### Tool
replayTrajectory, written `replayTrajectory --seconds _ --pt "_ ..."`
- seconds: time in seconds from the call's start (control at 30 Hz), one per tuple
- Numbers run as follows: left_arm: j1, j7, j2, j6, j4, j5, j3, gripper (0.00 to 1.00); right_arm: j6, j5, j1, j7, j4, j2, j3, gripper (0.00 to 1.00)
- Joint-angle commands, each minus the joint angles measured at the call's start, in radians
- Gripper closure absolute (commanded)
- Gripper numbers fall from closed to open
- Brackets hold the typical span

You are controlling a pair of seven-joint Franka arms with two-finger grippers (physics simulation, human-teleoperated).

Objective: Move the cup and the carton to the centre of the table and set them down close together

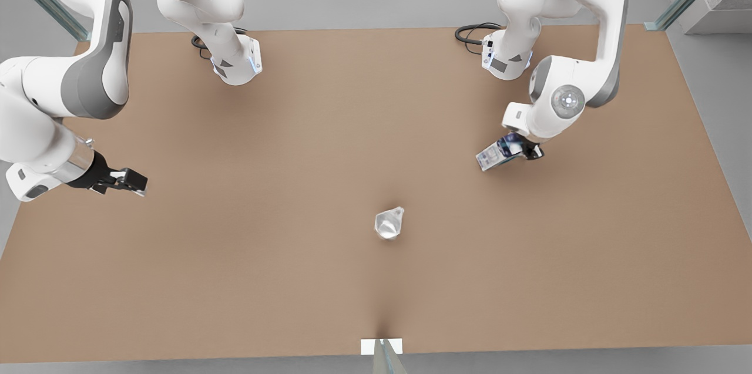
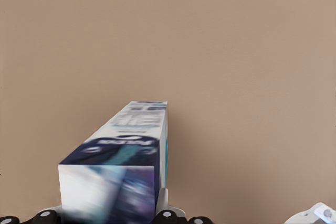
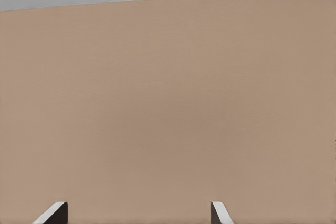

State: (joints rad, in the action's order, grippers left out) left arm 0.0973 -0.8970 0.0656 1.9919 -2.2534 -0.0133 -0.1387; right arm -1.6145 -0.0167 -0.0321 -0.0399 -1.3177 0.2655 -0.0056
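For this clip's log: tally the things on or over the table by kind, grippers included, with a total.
Cups: 1, the cup near the centre of the table.
Cartons: 1, the carton, held tilted by the left gripper.
Grippers: 2, the left one shut on the carton, the right gripper open and waiting at the front view's left.
Total: 4

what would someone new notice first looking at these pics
Probably the carton, clamped in the left gripper and tilted above the table on the front view's right. Next, the cup, lying alone near the table's middle, apart from both arms. The right gripper hangs open and empty-handed over the front view's left side of the table.
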Motion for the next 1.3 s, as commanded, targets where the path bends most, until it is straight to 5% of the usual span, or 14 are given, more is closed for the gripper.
replayTrajectory --seconds 0.0,0.17,0.27,0.8,0.83,0.87,1.13,1.27 --pt "0.030 0.033 -0.007 -0.034 0.034 -0.060 -0.021 0.34 -0.008 0.001 0.000 0.000 0.002 0.000 -0.001 0.00" --pt "0.030 0.489 -0.104 -0.045 0.173 -0.062 -0.349 0.33 -0.015 0.006 0.001 0.000 0.002 0.009 0.001 0.00" --pt "0.076 0.760 -0.302 -0.041 0.382 -0.045 -0.464 0.32 -0.013 0.006 -0.008 0.005 0.002 0.008 -0.002 0.00" --pt "0.176 0.943 -0.564 -0.036 0.620 0.170 -0.420 0.31 -0.013 -0.003 -0.009 0.129 0.006 0.008 -0.007 0.00" --pt "0.179 0.948 -0.586 -0.038 0.652 0.176 -0.420 0.23 -0.013 -0.003 -0.009 0.127 0.006 0.008 -0.007 0.00" --pt "0.179 0.948 -0.586 -0.038 0.652 0.191 -0.420 0.00 -0.013 -0.003 -0.009 0.127 0.006 0.008 -0.007 0.00" --pt "0.179 0.946 -0.575 -0.051 0.653 0.191 -0.420 0.00 -0.013 -0.003 -0.009 0.129 0.006 0.008 -0.007 0.00" --pt "0.164 0.922 -0.555 -0.338 0.891 0.179 -0.354 0.00 -0.016 0.004 0.001 0.129 0.006 0.027 -0.001 0.00"
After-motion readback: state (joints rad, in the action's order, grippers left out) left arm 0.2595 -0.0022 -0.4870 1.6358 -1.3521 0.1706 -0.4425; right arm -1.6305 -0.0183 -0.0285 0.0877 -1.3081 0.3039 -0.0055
